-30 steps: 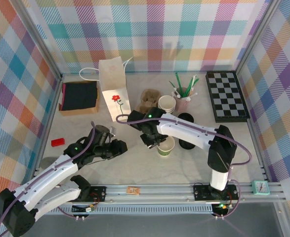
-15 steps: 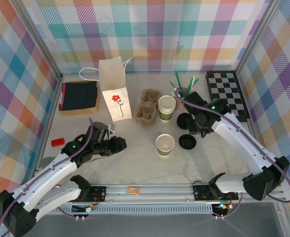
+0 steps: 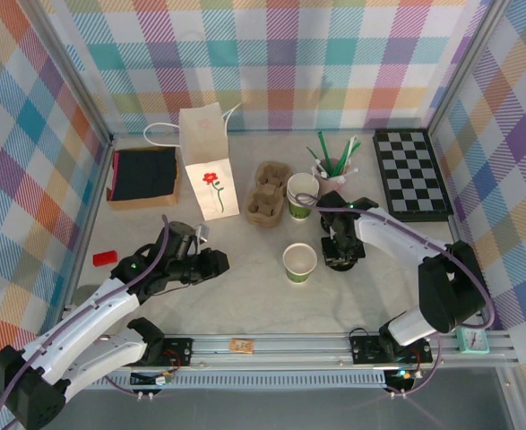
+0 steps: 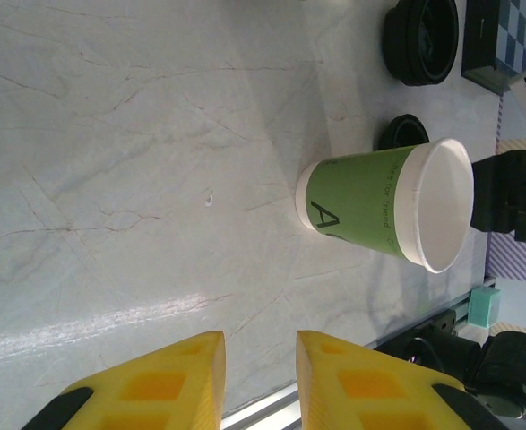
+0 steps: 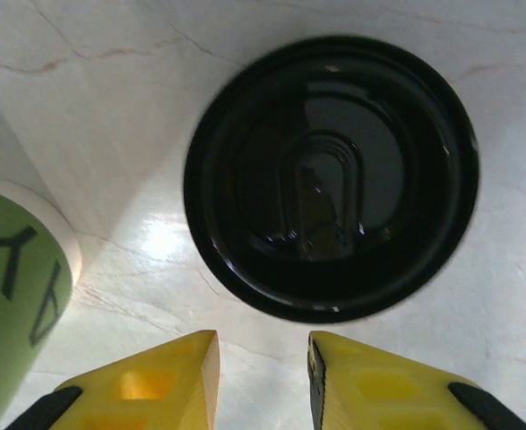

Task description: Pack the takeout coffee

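Lid [image 5: 330, 175] just right of lone cup [image 3: 299, 262]

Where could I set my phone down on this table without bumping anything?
Bare marble lies in front of the open cup, toward the front rail, and between the black box and red block. The back middle is crowded: paper bag, cup carrier, cup stack, straw cup.

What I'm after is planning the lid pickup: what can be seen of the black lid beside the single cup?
The black lid is round, glossy plastic with a raised rim and an arch-shaped moulding at its centre. It lies flat on the pale marbled table, just apart from the green cup. The open right gripper hovers by its edge; no contact shows.
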### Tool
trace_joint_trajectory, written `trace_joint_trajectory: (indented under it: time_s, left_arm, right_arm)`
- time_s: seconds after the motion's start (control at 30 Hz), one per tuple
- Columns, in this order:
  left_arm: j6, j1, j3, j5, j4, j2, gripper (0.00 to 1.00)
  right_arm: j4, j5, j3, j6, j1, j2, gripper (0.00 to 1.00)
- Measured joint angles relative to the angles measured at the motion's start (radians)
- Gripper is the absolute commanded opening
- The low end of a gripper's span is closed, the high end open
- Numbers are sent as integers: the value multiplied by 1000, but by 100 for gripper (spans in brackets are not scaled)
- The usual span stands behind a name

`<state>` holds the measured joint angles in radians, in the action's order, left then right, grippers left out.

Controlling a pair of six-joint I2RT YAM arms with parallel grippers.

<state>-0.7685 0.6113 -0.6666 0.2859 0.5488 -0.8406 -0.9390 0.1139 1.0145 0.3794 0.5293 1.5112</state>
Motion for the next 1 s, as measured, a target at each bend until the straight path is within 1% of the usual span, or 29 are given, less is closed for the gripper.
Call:
trace_joint_trajectory:
  time_s: [0.23, 0.37, 0.6, 1.0]
  left_arm:
    - [0, -2, 0, 0, 0, 0, 28]
    - [3, -5, 0, 0, 0, 0, 28]
    - [4, -13, 0, 0, 0, 1, 28]
    - [11, -27, 4, 1, 2, 18, 28]
  right_arm:
    - [63, -18, 1, -3, 0, 86, 33]
    - [80, -17, 1, -3, 0, 103, 33]
    - [95, 8, 4, 0, 11, 157, 32]
    - [98, 79, 15, 5, 60, 164, 25]
